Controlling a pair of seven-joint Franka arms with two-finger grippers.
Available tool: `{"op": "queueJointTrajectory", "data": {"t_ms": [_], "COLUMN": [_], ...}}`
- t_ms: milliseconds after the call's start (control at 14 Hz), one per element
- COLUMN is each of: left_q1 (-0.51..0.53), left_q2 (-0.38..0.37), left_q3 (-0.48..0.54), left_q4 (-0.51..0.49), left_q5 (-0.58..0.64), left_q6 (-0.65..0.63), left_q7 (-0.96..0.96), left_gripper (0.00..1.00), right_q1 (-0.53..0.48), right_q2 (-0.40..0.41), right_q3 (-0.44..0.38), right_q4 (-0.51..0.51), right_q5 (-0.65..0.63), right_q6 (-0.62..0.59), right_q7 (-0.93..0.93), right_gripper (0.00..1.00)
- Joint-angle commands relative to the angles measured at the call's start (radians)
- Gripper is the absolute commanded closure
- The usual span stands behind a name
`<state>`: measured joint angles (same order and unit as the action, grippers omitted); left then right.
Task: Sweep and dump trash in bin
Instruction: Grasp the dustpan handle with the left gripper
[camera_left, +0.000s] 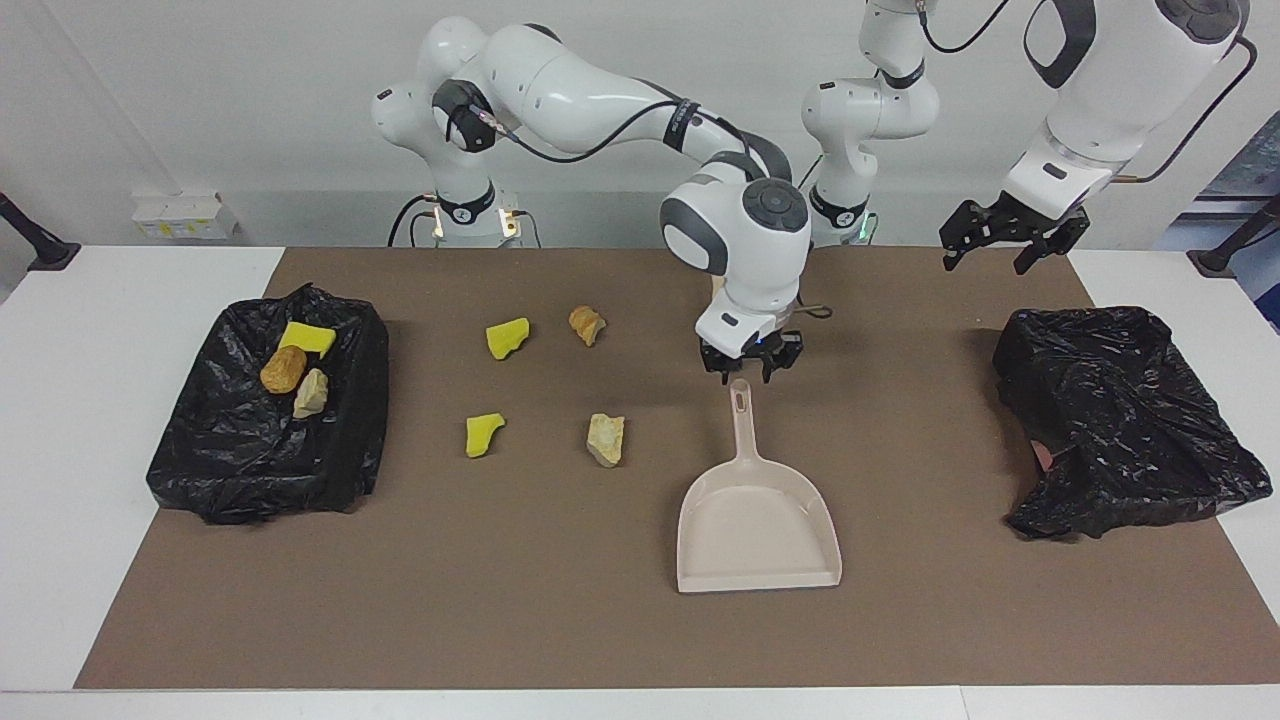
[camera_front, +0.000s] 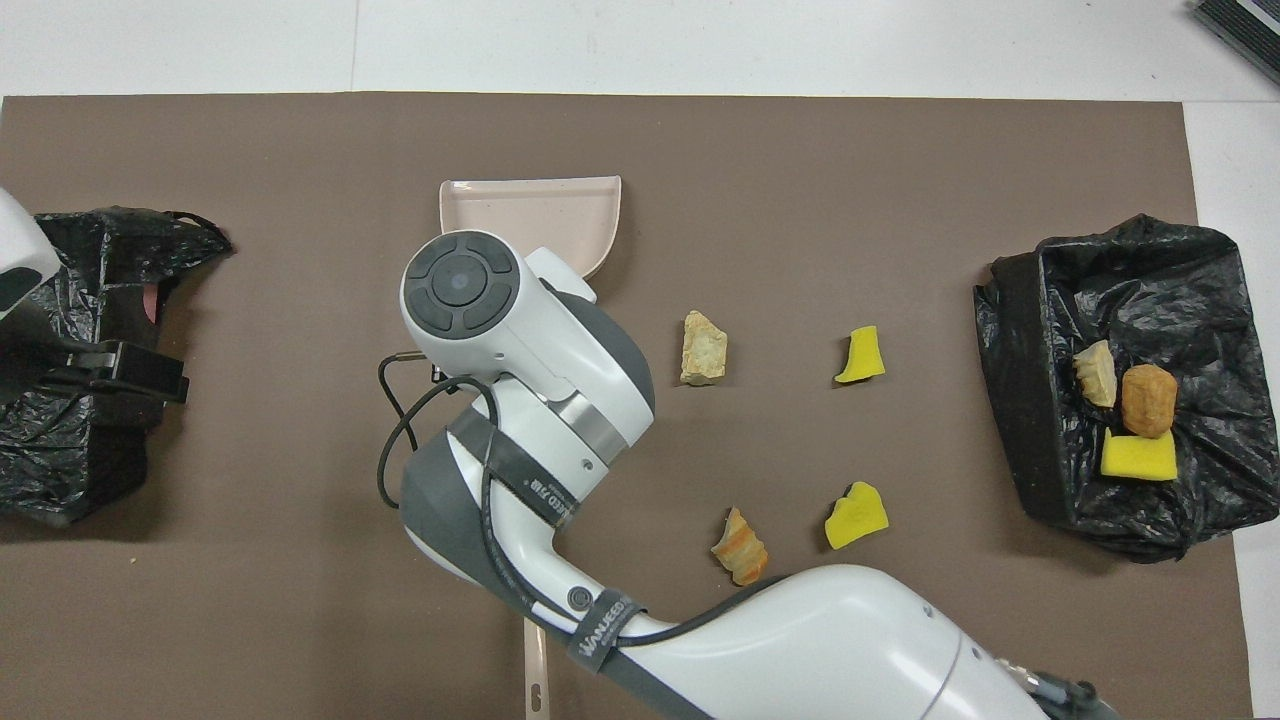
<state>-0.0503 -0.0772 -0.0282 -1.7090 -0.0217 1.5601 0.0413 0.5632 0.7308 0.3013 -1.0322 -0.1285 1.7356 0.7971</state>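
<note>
1. Loose trash on the table: four pieces in the mid-height band of the facing view. These are a yellow sponge chunk, an orange roll, a second yellow chunk and a pale rock-like piece.
2. Three more pieces are seen inside the black-lined bin, at the right arm's end of the table.
3. The dustpan lies flat in the lower centre of the frame. Its handle points up-frame toward the robots and its open lip points down-frame, away from them.
4. Key relation: the pan's long axis runs robot-to-table-edge. The loose trash lies off the pan's side, toward the bin end, with the rock-like piece closest. None of it is in front of the lip. It is judged that the pan must be turned, or the pieces pushed round, before anything can enter it.
5. The right tool hangs just above the handle's end. Its fingers are parted and nothing is held, so the handle lies free.
6. The right arm is judged the nearer one to both pan and trash.
7. The left tool waits in the upper part of the frame, spread wide and empty, above the table near a second black bag.
8. A brush's handle is seen, partly hidden by the right arm.
</note>
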Motion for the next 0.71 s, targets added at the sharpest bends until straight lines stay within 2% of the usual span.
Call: {"op": "queueJointTrajectory", "data": {"t_ms": [0,214,357,429,643], "left_q1": [-0.077,-0.135,-0.163,-0.177,-0.284], "left_q2": [0.007,0.01,0.02,0.033,0.109], "left_q3": [0.007,0.005,0.005,0.004,0.005], "left_q4": [-0.049,-0.106,-0.112,-0.112,-0.112], "left_q5": [0.009,0.009,0.009,0.006,0.006], "left_q6": [0.085,0.201,0.248,0.282,0.403], "left_q7": [-0.015,-0.104,-0.141,-0.171,-0.326], "left_gripper": [0.0,0.0,0.0,0.0,0.0], "right_q1": [-0.006,-0.002,0.044,0.055,0.095], "right_q2": [-0.186,-0.364,-0.428,-0.463,-0.574], "right_q3": [0.005,0.022,0.025,0.025,0.025], "right_q4": [-0.259,-0.519,-0.619,-0.679,-0.897], "right_q5": [0.03,0.125,0.164,0.193,0.271], "right_q6": [-0.007,0.016,0.033,0.062,0.246], "right_q7": [0.039,0.039,0.062,0.079,0.096], "right_gripper": [0.3,0.3,0.3,0.29,0.28]}}
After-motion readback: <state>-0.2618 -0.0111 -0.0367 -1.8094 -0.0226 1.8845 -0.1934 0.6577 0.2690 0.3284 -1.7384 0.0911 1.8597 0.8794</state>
